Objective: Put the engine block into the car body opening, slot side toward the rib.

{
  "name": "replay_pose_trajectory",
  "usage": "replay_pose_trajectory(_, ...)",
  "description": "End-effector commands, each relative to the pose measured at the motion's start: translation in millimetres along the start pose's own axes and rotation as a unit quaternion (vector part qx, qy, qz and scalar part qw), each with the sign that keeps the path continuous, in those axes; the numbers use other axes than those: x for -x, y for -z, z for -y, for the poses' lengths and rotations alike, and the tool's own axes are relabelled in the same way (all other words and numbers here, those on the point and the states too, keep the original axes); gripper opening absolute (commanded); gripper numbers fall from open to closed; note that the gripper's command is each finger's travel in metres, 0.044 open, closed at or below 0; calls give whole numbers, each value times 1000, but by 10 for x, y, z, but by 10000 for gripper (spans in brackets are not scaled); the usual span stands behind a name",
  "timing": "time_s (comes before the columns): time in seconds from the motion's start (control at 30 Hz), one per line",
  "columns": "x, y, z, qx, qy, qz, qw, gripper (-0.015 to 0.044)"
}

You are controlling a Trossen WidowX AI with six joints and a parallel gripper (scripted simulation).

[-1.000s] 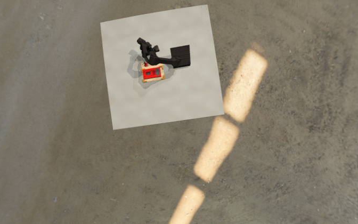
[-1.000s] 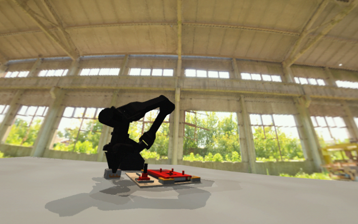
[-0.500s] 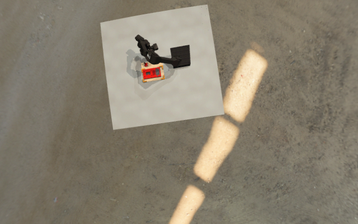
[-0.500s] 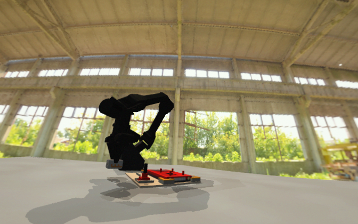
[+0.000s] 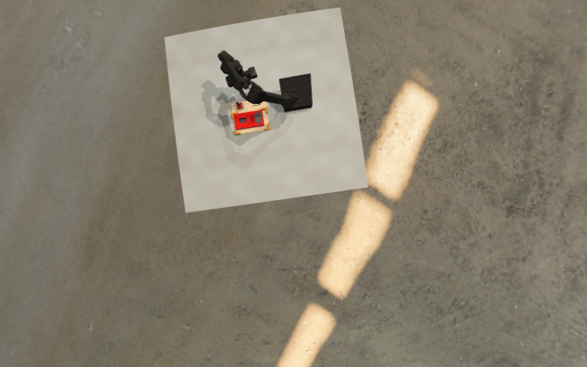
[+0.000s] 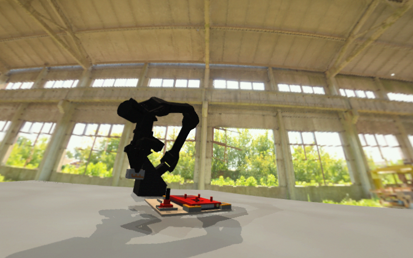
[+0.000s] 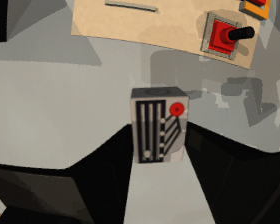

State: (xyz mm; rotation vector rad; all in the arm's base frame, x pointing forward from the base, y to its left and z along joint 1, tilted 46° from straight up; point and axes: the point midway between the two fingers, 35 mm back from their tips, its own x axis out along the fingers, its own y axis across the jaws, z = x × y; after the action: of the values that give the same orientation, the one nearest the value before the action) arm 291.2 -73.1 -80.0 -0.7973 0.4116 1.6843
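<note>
The engine block (image 6: 134, 174) (image 7: 159, 142) is a small grey box with black slots and a red dot on its upper face. My gripper (image 6: 136, 170) (image 7: 157, 128) is shut on it, one dark finger on each side, and holds it up off the table. The block is hidden under the arm in the top view. The red car body (image 5: 249, 120) (image 6: 193, 201) lies flat on a beige board (image 7: 126, 25), with dark openings in its top. The gripper and block are off to one side of the board. The rib cannot be made out.
A red fixture (image 5: 239, 106) (image 6: 166, 203) (image 7: 219, 42) with an upright black post stands on the board corner nearest the block. Orange-topped corner blocks (image 6: 192, 207) surround the car body. The arm's black base (image 5: 302, 86) stands on the pale table (image 5: 286, 159).
</note>
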Motion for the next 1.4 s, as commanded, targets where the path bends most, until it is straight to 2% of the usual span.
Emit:
replay_pose_trajectory(0.0,168,7,23,5,2,-7,1000,0)
replay_pose_trajectory(0.33,442,-29,11,5,2,-6,1000,0)
replay_pose_trajectory(0.83,342,-265,276,-143,3,-16,990,0)
replay_pose_trajectory(1.37,189,-619,572,-326,9,-21,945,0)
